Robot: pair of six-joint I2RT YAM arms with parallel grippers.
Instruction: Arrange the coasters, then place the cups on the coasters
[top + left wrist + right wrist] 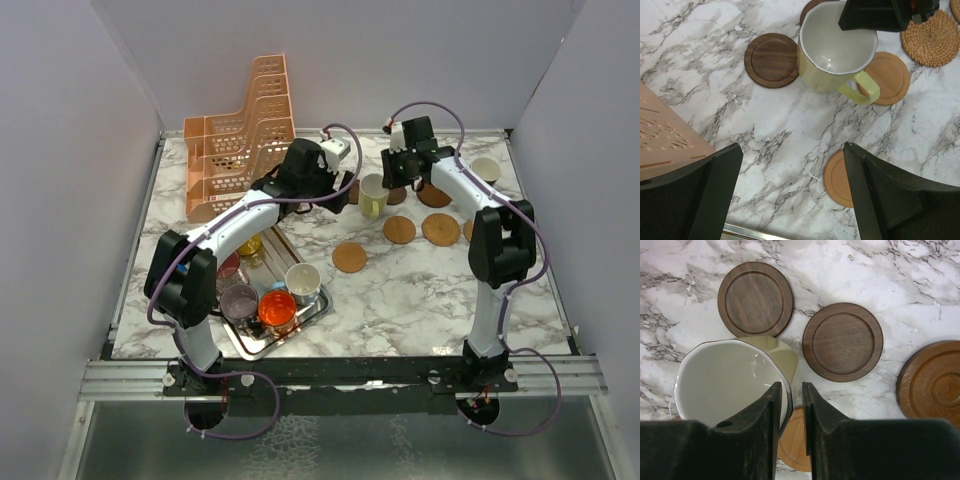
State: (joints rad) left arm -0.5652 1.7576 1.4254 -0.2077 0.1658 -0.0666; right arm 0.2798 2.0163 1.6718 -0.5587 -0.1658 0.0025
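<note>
Yellow cup (725, 380): rim between right tool's closing fingers, beside dark coasters (842, 341); left tool (790, 150) spread wide, holding nothing.

Looked like a robotics lab test cell, not a home or kitchen. Plain grey walls (60, 200) boxed in a marble-print table (420, 300) on three sides. Two robot arms (235, 228) were fixed to a metal rail (120, 378) at the near edge, with purple cables (437, 104) looping loose. The only household items were cups (302, 280), a steel tray (318, 308), wooden coasters (349, 257) and an orange plastic rack (240, 140).
</note>
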